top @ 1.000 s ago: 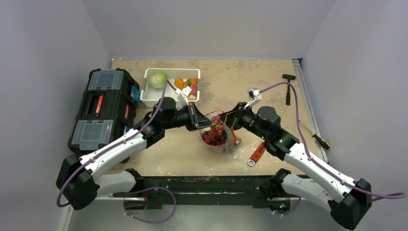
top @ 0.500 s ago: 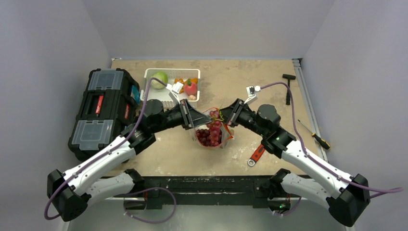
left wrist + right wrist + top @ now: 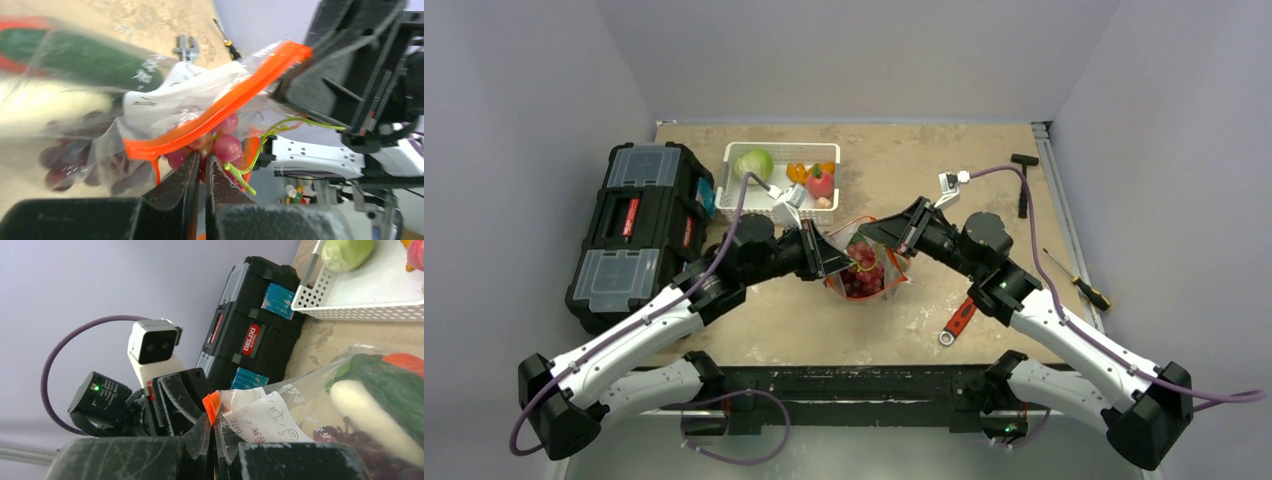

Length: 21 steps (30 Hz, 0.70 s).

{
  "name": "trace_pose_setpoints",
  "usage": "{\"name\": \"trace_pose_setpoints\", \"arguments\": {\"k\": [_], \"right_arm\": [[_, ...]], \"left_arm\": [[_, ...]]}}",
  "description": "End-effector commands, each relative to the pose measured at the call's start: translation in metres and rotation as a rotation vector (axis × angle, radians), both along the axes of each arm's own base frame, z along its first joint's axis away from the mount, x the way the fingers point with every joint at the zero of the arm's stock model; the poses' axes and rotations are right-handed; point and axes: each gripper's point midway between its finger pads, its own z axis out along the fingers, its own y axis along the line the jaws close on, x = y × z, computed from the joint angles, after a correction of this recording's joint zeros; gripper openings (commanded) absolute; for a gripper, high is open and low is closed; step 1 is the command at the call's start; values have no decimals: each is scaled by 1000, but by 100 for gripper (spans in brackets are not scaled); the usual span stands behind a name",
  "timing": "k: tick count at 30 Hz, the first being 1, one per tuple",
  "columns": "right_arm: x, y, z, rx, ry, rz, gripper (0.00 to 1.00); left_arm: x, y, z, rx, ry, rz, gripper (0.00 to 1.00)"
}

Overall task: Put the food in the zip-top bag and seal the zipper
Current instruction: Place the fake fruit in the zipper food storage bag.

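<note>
1. Clear floppy zip-top bag [image 3: 864, 275] is held between both arms near the middle of the sandy table [image 3: 984, 170]. Dark red grapes [image 3: 227, 147] and other toy food are inside.
2. Pinched almost fully together, the left tool [image 3: 200, 161] grips a bunch of grapes by its stem at the bag's mouth.
3. Closed tight, the right tool [image 3: 214, 429] holds an orange corner of the bag. The mouth is open, with the grapes being lowered in.
4. Behind, the white slotted basket [image 3: 782, 148] holds a green cabbage [image 3: 754, 163] and a pink peach [image 3: 820, 184], not yet bagged.
</note>
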Motion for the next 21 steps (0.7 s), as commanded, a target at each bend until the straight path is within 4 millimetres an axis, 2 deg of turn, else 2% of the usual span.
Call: {"name": "trace_pose_setpoints", "arguments": {"k": [1,4,9,12,13,14,19,21], "right_arm": [[-9,-3,59,116,-126,23,0],[-9,-4,57,106,-126,15,0],[-10,-5,66,109,-149,15,0],[-9,-7,70,108,-164,6,0],[-9,-7,71,102,-167,4,0],[-9,-6,71,98,-173,4,0],[-6,-9,64,51,-183,-17,0],[-4,-12,60,26,-191,-34,0]], "left_arm": [[13,7,2,93,-60,49,0],[17,3,0,113,-62,40,0],[24,-2,-10,168,-34,37,0],[30,3,-19,249,-5,61,0],[32,3,-18,258,-11,67,4],[33,4,-16,264,-19,68,13],[28,15,11,267,-94,67,66],[20,20,24,249,-128,50,78]]}}
